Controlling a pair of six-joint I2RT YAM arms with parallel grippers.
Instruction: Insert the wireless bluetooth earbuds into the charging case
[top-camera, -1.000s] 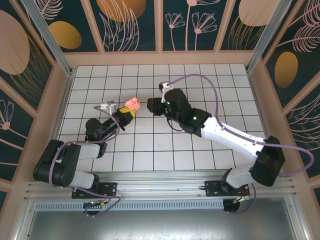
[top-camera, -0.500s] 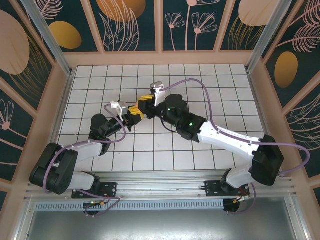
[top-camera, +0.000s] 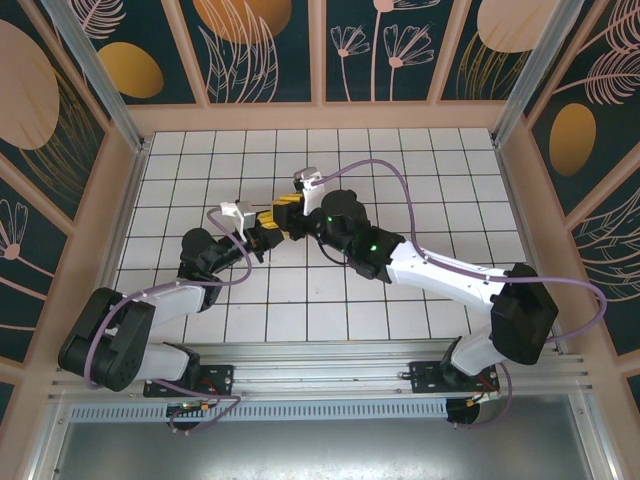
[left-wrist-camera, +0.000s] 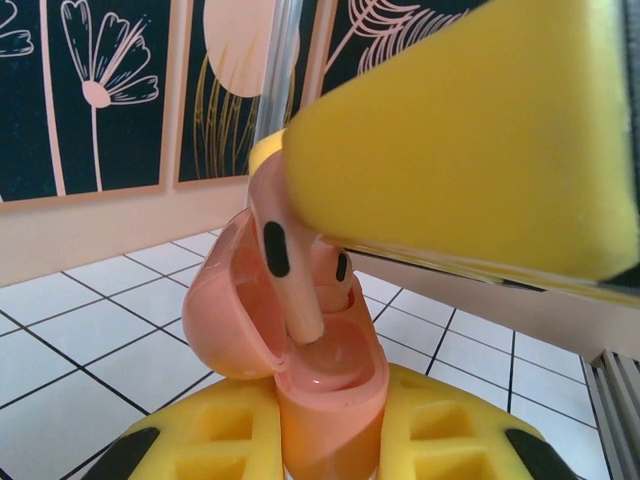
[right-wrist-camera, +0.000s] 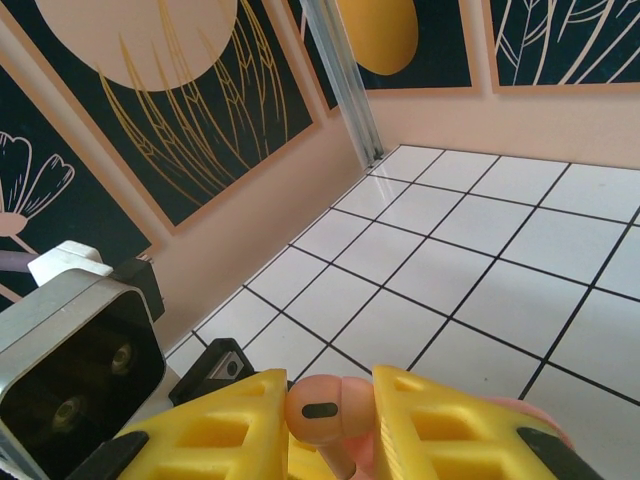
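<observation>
Honestly, this is the sketchy bit. The left gripper (left-wrist-camera: 330, 448) is clamped tight on the open pink charging case (left-wrist-camera: 325, 385), holding it upright. The right gripper (right-wrist-camera: 335, 435) is pinched narrow around a pink earbud (left-wrist-camera: 285, 265) whose stem tip is poking down into the case. A second pink earbud (left-wrist-camera: 337, 272) sits in the far slot. If the stem goes in crooked, it probably jams on the rim, or the push twists the case in its grip. Letting go early likely drops the bud onto the tiles.
</observation>
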